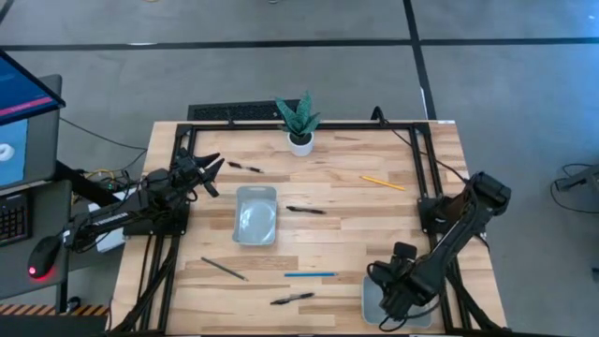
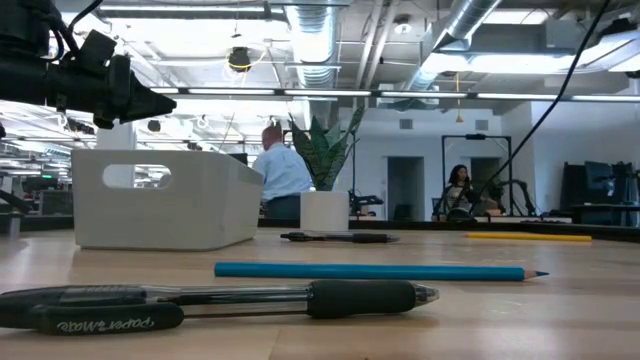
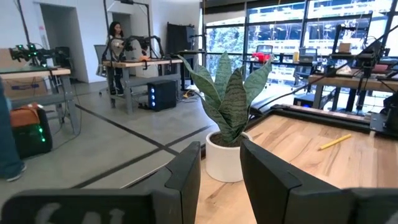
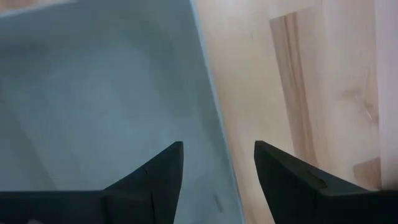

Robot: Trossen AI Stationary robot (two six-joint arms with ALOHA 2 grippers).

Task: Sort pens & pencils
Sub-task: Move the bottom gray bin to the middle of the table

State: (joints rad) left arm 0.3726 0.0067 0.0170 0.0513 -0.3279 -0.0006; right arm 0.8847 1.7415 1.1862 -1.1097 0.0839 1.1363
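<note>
Three black pens lie flat on the wooden table: one far left (image 1: 245, 168), one beside the middle tray (image 1: 306, 210) and one at the near edge (image 1: 293, 299) (image 2: 220, 300). The pencils also lie flat: yellow (image 1: 384, 183), blue (image 1: 310, 274) (image 2: 380, 270) and dark grey (image 1: 225, 270). My right gripper (image 1: 395, 298) (image 4: 217, 149) points down, open and empty, over the rim of a light tray (image 1: 372, 301) (image 4: 93, 93) at the near right corner. My left gripper (image 1: 210, 174) (image 3: 221, 180) waits level at the table's left, open and empty.
A second light tray (image 1: 255, 215) (image 2: 165, 200) stands in the table's middle. A potted plant (image 1: 299, 122) (image 3: 227, 124) stands at the far edge. A black frame (image 1: 421, 159) runs along the table's sides. People show in the room beyond.
</note>
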